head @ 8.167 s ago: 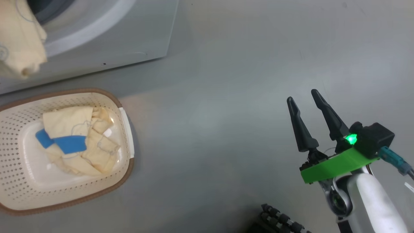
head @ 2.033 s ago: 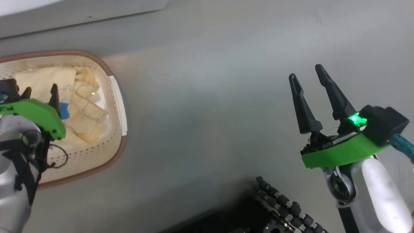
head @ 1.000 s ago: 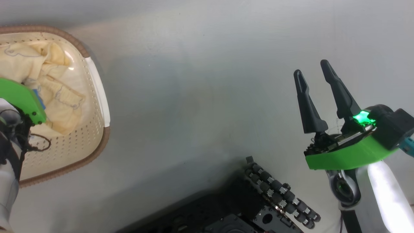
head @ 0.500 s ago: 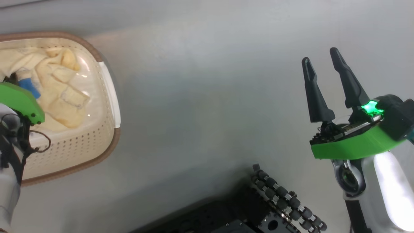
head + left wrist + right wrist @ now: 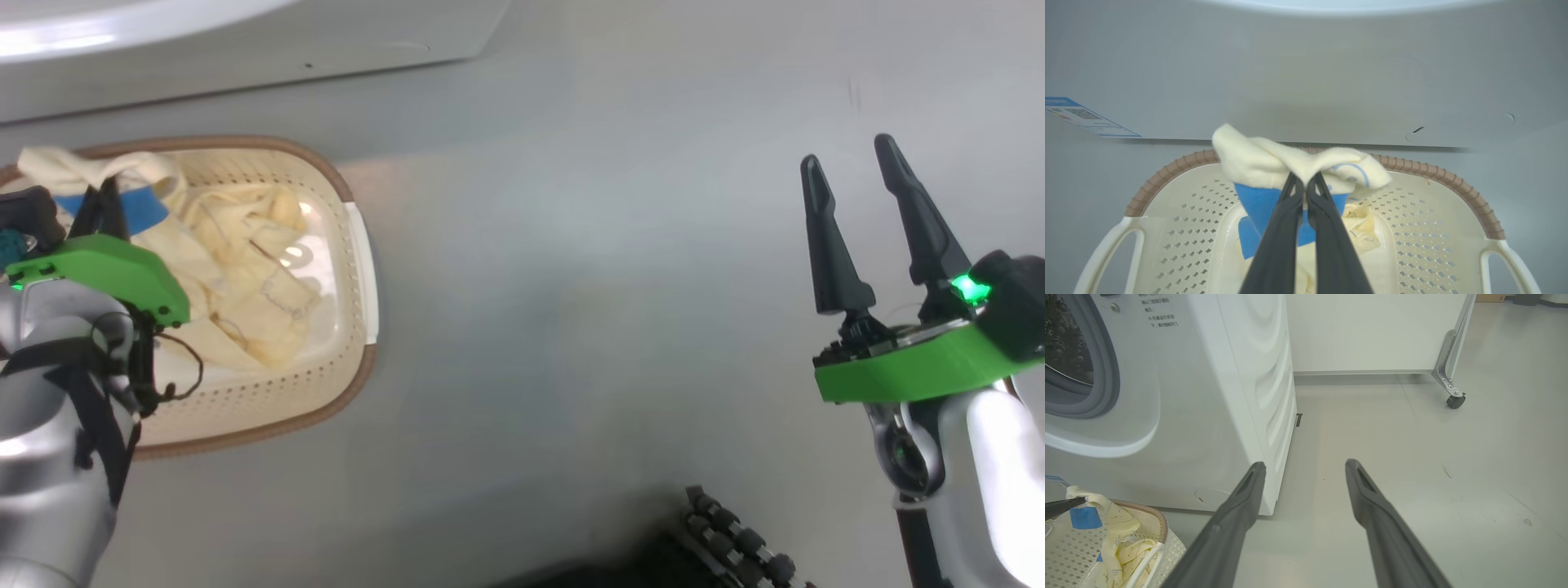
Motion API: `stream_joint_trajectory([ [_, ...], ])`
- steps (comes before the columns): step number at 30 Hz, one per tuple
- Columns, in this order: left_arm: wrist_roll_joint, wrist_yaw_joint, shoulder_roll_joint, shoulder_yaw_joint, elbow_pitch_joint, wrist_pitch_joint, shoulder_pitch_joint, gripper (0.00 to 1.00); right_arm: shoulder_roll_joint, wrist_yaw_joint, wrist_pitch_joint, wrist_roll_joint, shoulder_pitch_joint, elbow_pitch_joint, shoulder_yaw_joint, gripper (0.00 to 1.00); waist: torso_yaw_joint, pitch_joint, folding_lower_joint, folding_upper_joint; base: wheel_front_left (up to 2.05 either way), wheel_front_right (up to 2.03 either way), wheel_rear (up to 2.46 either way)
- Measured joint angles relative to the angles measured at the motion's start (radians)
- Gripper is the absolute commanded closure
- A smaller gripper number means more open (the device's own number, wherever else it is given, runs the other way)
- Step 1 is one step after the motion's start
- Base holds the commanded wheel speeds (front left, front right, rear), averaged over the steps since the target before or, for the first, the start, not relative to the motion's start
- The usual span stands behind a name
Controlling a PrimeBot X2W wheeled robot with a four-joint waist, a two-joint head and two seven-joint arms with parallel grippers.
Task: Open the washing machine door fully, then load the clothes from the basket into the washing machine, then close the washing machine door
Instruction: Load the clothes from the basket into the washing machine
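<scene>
The left gripper (image 5: 1303, 179) pinches the pale yellow, blue-cuffed soft garment (image 5: 1257, 159), one end held above the cream perforated brown-rimmed basket (image 5: 1453, 183), the rest trailing inside; the drum mouth (image 5: 1065, 347) of the big white washing machine (image 5: 1208, 396) lies beyond and above it; the right gripper (image 5: 1304, 467) gapes empty, well apart.

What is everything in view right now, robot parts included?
washing machine: 1, white, behind the basket
gasket: 1, grey, ringing the drum opening
sticker: 1, blue and white, machine's lower front
basket: 1, cream with brown rim, on the floor before the machine
clothes: 1 garment, pale yellow with blue cuff, partly lifted above the basket
floor: grey, all around
panel: 1, white, beyond the machine
caster: 1, black, under the panel's corner
base: 1, black with rollers, head view's bottom edge
left claw: 1, dark, shut on clothes over the basket
right claw: 1, dark, open, empty, over bare floor
</scene>
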Motion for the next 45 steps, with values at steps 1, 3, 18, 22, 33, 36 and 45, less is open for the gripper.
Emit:
stream_joint_trajectory([
  [1,0.013,0.011,0.0,0.017,-0.048,0.0,0.021,1.0,0.0,0.0,0.006,-0.005,0.009,-0.002,-0.005,0.0,0.007,-0.014,0.0,0.0,0.0,0.0,0.0],
  [3,0.043,0.034,0.0,0.05,-0.141,0.0,0.071,1.0,0.0,0.0,0.016,-0.014,0.026,-0.004,-0.016,0.0,0.02,-0.044,0.0,0.0,0.0,0.0,0.0],
  [18,0.207,0.125,-0.023,0.21,-0.613,-0.003,0.44,1.0,0.0,0.0,0.108,-0.072,0.116,-0.013,-0.024,0.0,0.082,-0.299,-0.0001,0.0,0.0,0.0,0.0],
  [22,0.223,0.15,-0.023,0.213,-0.69,-0.003,0.521,1.0,0.0,0.0,0.128,-0.079,0.143,-0.011,-0.024,0.0,0.094,-0.377,-0.0001,0.0,0.0,0.0,0.0],
  [33,0.23,0.231,-0.002,0.223,-0.886,0.053,0.72,1.0,0.0,0.0,0.172,-0.079,0.238,-0.01,-0.017,0.0,0.119,-0.56,-0.0001,0.0,0.0,0.0,0.0],
  [36,0.23,0.25,0.004,0.227,-0.932,0.068,0.779,1.0,0.0,0.0,0.181,-0.079,0.256,-0.013,-0.015,0.0,0.125,-0.595,-0.0001,0.0,0.0,0.0,0.0],
  [45,0.228,0.276,0.006,0.226,-1.024,0.107,0.912,1.0,0.0,0.0,0.202,-0.079,0.307,-0.029,-0.012,0.0,0.139,-0.673,0.0,0.0,0.0,0.0,0.0],
])
